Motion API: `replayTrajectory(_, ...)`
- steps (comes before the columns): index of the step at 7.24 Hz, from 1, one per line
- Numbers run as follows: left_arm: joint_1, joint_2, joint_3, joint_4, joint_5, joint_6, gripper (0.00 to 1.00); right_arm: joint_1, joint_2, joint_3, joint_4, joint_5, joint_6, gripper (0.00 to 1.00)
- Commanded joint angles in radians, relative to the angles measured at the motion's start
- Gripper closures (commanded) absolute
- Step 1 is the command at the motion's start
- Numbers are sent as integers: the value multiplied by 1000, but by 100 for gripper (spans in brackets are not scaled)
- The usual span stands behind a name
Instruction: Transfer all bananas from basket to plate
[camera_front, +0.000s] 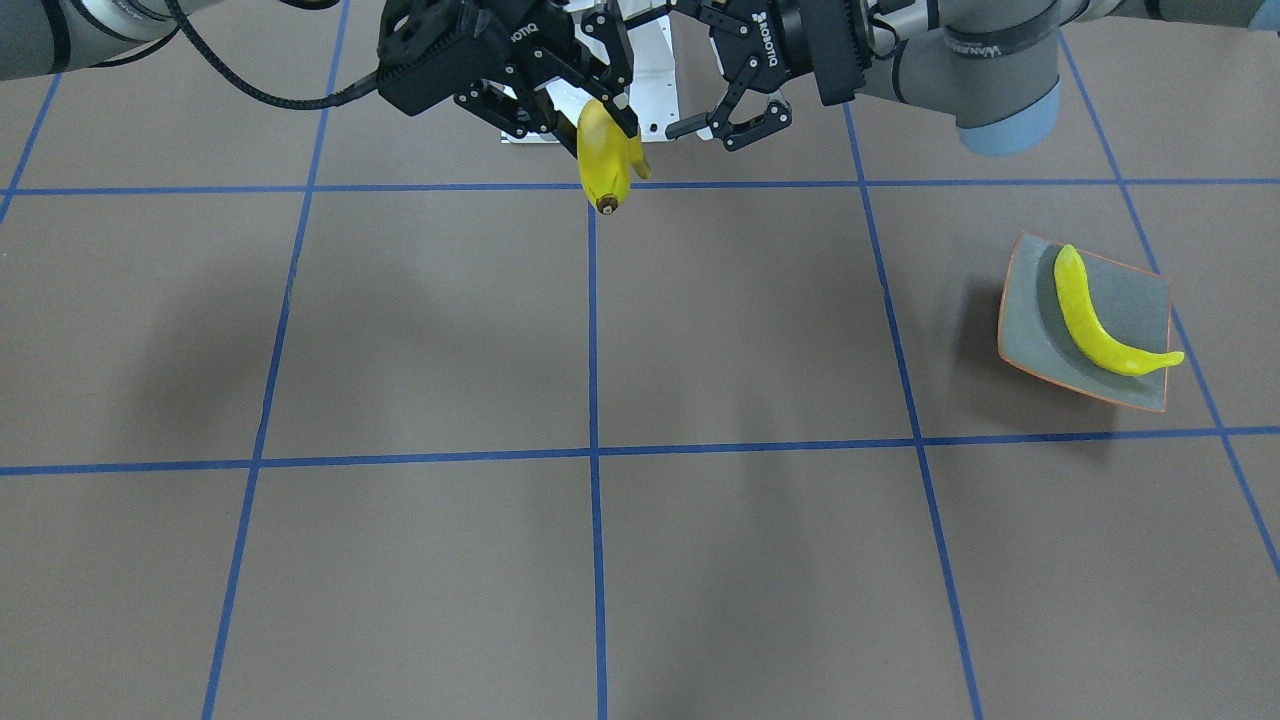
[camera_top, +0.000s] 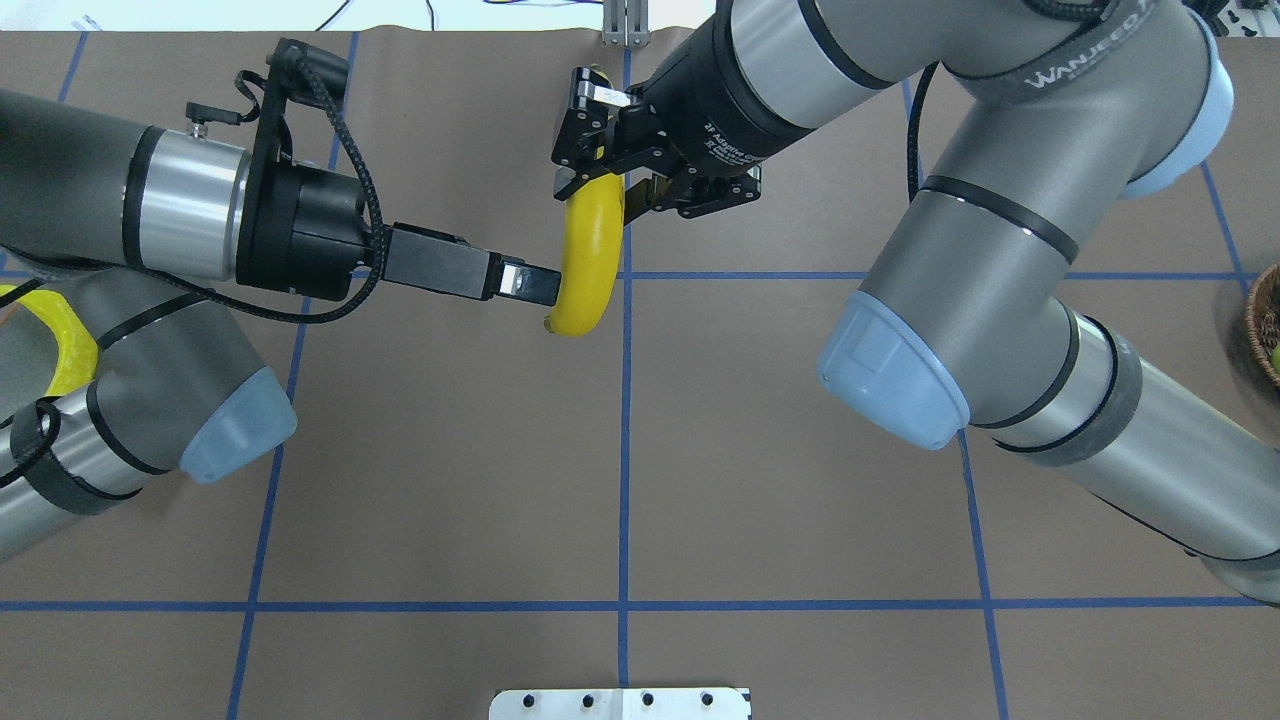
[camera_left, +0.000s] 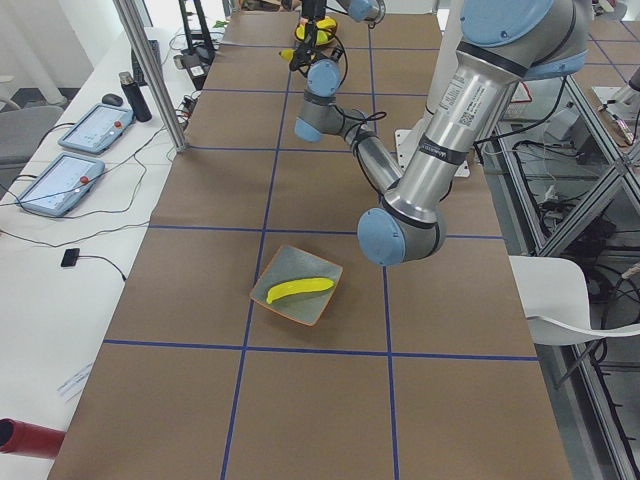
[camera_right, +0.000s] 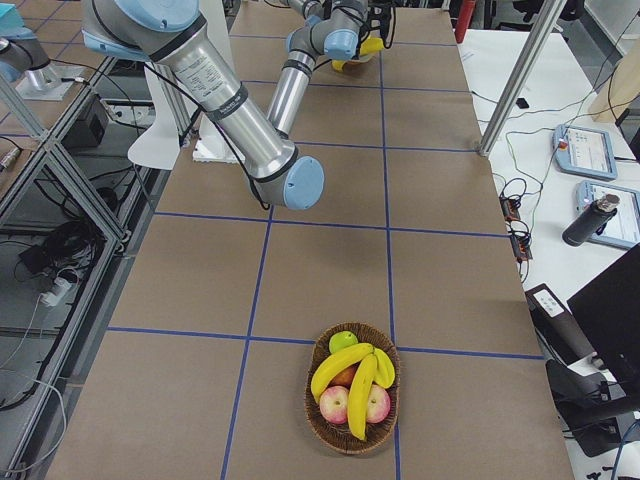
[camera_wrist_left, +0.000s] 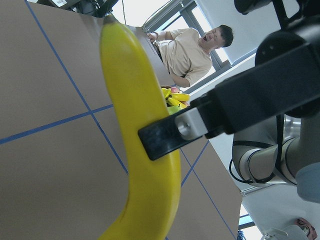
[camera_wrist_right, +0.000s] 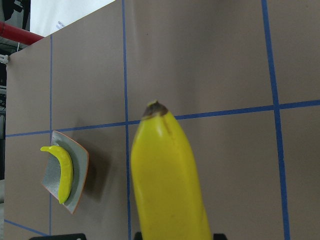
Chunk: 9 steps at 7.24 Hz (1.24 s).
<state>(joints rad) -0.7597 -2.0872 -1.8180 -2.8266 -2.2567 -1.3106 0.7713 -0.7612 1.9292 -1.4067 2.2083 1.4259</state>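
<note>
- Already, one bright yellow curved banana (camera_front: 1090, 320) lies on the square grey-green glossy plate (camera_front: 1130, 300), far left.
- Left hand (camera_top: 535, 284), spread wide, sits at the lower end of a second banana (camera_top: 585, 260).
- Right hand (camera_top: 605, 188) grips its top; a handover seems underway, so the left must close.

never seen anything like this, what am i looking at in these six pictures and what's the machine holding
Two robot arms work at a brown table taped into blue squares. Four pictures come from fixed cameras: across the table, above, and each end; two come from cameras on the wrists. The right hand grips a banana in the air, and the left hand is open beside it. A second banana lies on the plate. Three more bananas sit with apples in the basket.
</note>
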Motion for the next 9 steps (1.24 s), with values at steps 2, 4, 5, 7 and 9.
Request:
replayTrajectory(2,22,-11,3,0,32,1,0,-13,-1,14,0,1,1,100)
replayTrajectory(4,26,-11,5,0,32,1,1,-21,-1,14,0,-1,1,100)
replayTrajectory(5,26,-11,6,0,34,1,1,-26,-1,20,0,-4,1,100)
replayTrajectory(7,33,-14,11,0,35,1,18,-33,2,24,0,-9,1,100)
replayTrajectory(9,36,-17,11,0,35,1,34,-37,2,28,0,-10,-1,100)
